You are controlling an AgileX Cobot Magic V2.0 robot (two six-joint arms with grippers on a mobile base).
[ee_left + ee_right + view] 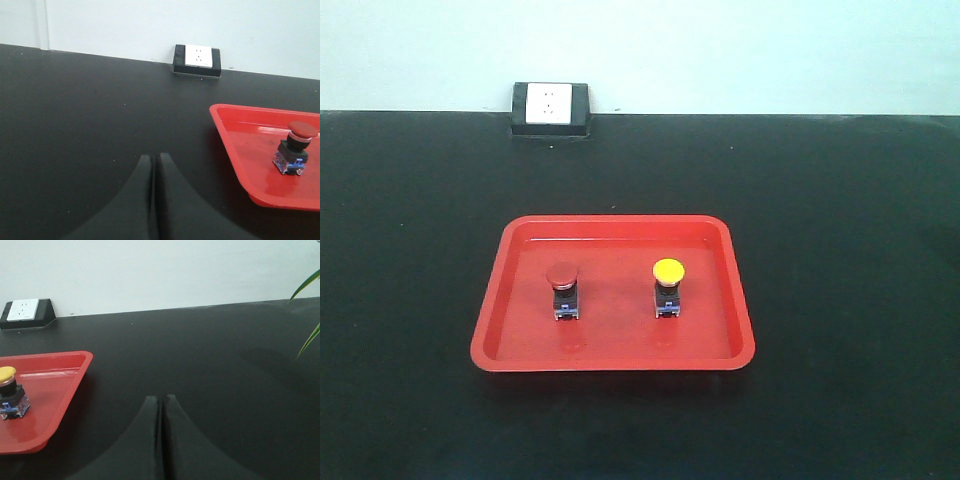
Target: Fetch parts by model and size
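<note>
- Left hand (155,172) nearest the left wrist camera, fingers pressed together, gripping nothing, above the black counter (90,125).
- Right hand (161,412) likewise closed and empty.
- Red tray (490,345) sits between the hands: right of the left hand, left of the right hand.
- Red-capped switch (562,290) upright in the tray, ahead-right of the left hand.
- Yellow-capped switch (668,286) upright beside it, apart, ahead-left of the right hand.
- Wall socket (551,107) at the counter's far edge.
- Green leaves (307,305) far right of the right hand.
</note>
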